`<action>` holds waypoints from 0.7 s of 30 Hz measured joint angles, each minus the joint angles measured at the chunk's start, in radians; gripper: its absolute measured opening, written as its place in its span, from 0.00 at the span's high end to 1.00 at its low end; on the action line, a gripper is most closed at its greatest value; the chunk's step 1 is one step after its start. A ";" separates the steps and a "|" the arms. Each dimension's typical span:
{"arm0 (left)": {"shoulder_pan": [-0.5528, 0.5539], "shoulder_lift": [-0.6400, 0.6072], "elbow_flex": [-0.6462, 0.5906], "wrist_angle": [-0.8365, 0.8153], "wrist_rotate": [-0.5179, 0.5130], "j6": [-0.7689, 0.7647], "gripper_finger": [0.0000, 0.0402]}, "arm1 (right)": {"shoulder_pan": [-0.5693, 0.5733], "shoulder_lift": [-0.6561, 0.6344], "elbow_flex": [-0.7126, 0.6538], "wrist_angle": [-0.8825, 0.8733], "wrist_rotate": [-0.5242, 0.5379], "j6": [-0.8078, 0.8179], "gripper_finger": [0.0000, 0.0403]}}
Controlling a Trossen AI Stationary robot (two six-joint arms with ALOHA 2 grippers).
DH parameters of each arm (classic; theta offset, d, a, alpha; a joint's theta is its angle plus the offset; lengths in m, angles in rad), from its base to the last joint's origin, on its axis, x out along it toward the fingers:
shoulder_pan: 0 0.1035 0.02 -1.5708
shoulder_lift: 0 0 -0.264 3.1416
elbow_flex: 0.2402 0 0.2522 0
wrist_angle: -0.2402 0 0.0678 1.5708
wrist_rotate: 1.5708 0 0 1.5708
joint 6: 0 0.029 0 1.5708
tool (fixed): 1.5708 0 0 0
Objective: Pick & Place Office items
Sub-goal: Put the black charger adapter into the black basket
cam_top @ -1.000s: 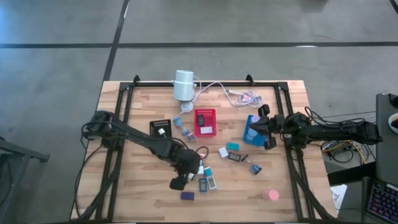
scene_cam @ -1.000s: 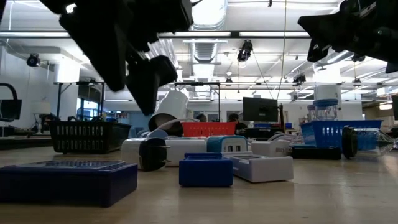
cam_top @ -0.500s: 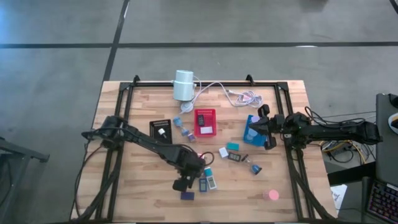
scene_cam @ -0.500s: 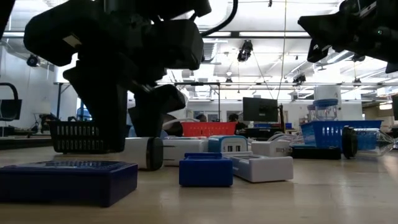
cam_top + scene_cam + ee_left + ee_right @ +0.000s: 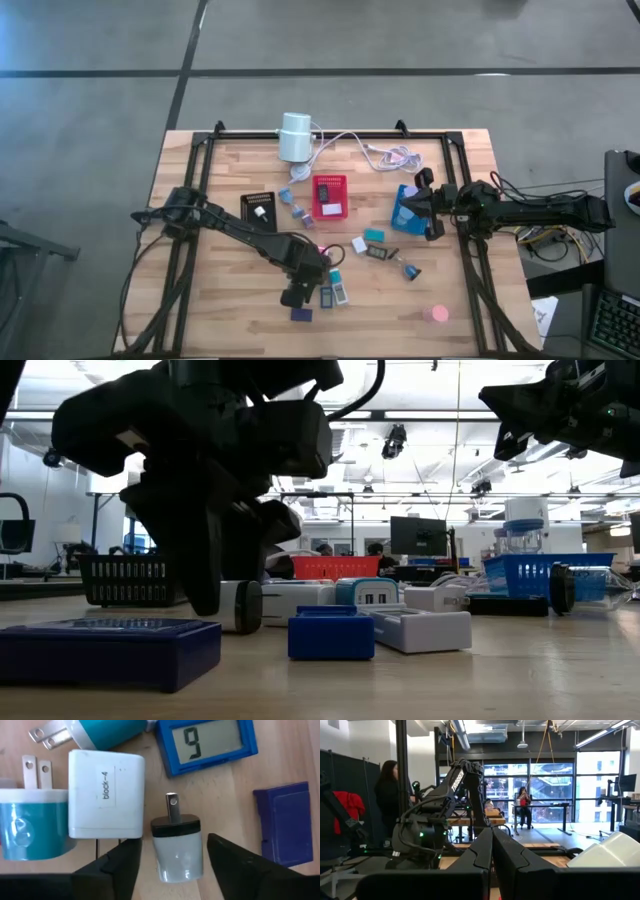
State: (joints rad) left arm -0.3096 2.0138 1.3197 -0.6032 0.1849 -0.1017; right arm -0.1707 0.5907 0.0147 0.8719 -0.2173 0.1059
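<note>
The office items lie scattered mid-table. In the left wrist view I see a small white plug adapter with a black band (image 5: 179, 860), a white block labelled "block-4" (image 5: 106, 795), two teal plugs (image 5: 30, 830), a blue display showing 9 (image 5: 207, 742) and a dark blue block (image 5: 287, 822). My left gripper (image 5: 172, 845) (image 5: 297, 292) is open and low over the table. Its fingers stand on either side of the white adapter with narrow gaps. My right gripper (image 5: 492, 850) (image 5: 418, 205) is shut and waits above the blue tray (image 5: 407, 208).
A red tray (image 5: 329, 196) and a black tray (image 5: 258, 207) sit toward the far side, near a white cylinder (image 5: 294, 137) with its cable. A pink disc (image 5: 434, 313) and a purple block (image 5: 301, 314) lie near the near edge. People stand in the room beyond.
My left gripper has come down from above the items to just over the table top, staying open, and now stands around the white adapter. The adapter has turned a little; the other items have stayed where they were.
</note>
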 joint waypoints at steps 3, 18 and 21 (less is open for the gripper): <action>0.000 -0.001 0.000 -0.012 0.015 0.013 0.62 | 0.000 0.000 0.000 -0.001 0.000 0.000 0.98; 0.039 -0.367 -0.035 -0.060 -0.002 0.109 0.78 | 0.000 0.000 0.000 -0.004 0.000 0.004 0.98; 0.067 -0.547 -0.115 0.014 -0.029 0.133 0.78 | 0.000 0.000 0.000 -0.005 0.000 0.004 0.98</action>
State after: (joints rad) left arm -0.2422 1.4671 1.2042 -0.5891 0.1559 0.0312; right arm -0.1703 0.5907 0.0147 0.8673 -0.2177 0.1101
